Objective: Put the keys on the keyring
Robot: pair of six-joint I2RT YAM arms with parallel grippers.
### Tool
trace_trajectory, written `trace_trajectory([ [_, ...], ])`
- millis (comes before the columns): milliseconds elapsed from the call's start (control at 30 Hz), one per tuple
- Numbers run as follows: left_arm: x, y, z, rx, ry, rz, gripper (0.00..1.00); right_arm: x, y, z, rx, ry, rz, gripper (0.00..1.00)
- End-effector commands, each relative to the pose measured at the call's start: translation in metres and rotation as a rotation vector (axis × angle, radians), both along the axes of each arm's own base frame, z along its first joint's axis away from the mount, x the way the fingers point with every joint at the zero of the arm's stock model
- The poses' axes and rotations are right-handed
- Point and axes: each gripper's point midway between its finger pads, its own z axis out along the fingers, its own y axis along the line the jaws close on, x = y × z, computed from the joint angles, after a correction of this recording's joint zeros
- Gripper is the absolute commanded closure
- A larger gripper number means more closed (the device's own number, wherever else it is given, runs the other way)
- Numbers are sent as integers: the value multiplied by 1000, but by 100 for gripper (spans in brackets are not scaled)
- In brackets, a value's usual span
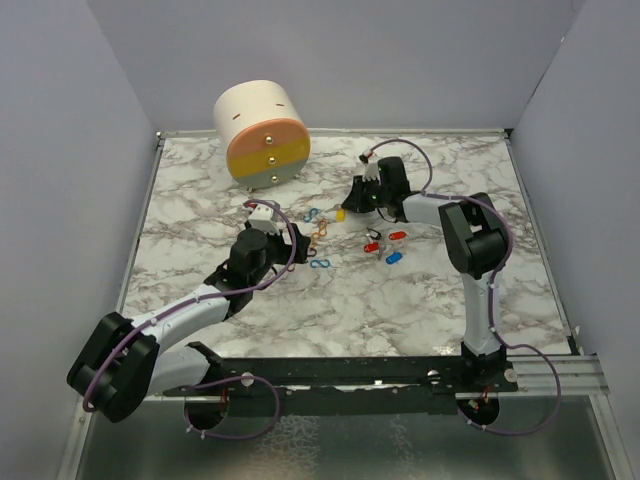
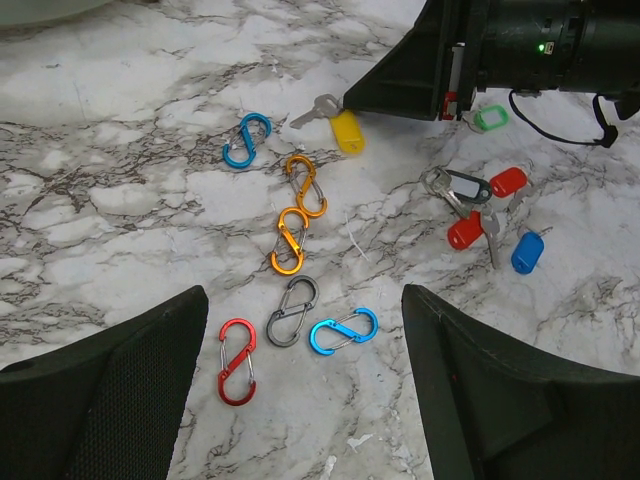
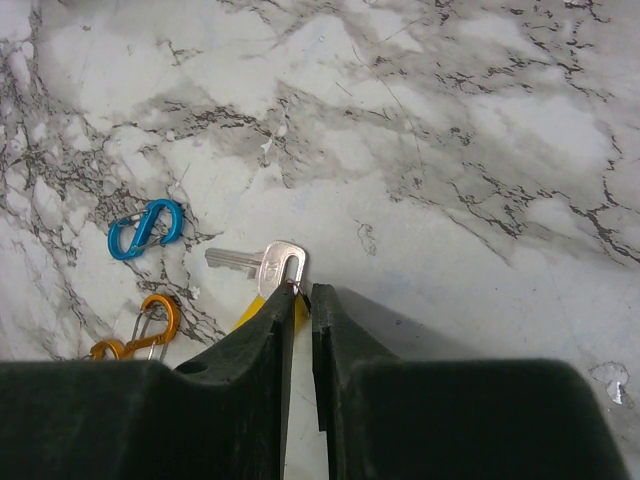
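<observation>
The yellow key (image 2: 345, 130) lies flat on the marble, its silver blade (image 3: 270, 265) pointing left. My right gripper (image 3: 303, 295) has its jaws drawn to a narrow slit on the ring end of the key's yellow tag (image 3: 252, 305). Red (image 2: 508, 181), blue (image 2: 527, 251) and green (image 2: 490, 118) keys lie in a loose cluster to the right. Several figure-8 keyring clips lie in the middle: blue (image 2: 247, 140), orange (image 2: 289, 241), grey (image 2: 292, 311) and red (image 2: 237, 361). My left gripper (image 2: 305, 400) hovers wide open just short of the red and grey clips, holding nothing.
A round pink, yellow and grey container (image 1: 262, 133) lies on its side at the back left. Walls close in the marble table (image 1: 420, 310) on three sides. The right arm's body (image 2: 540, 40) hangs over the green key.
</observation>
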Motion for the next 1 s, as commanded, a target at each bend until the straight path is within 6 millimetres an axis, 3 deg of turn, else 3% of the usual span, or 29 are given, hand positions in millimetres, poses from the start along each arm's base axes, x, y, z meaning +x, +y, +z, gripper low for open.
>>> trace_trajectory([
  [0,4,3,2,11,-12,23,20,-5,5,-16,-15,25,24,88],
  [133,5,4,1,14,-10,29,20,-4,5,-11,-13,11,20,98],
  [233,5,3,0,16,-5,28,20,-2,3,-4,-7,-12,12,99],
  [433,7,5,0,28,-5,36,20,-5,-6,35,-19,-113,-23,99],
  [667,8,4,-4,34,6,39,20,-27,-10,76,-6,-183,-27,99],
  [967,4,1,-4,9,21,28,21,-71,-4,107,-42,-251,-40,99],
])
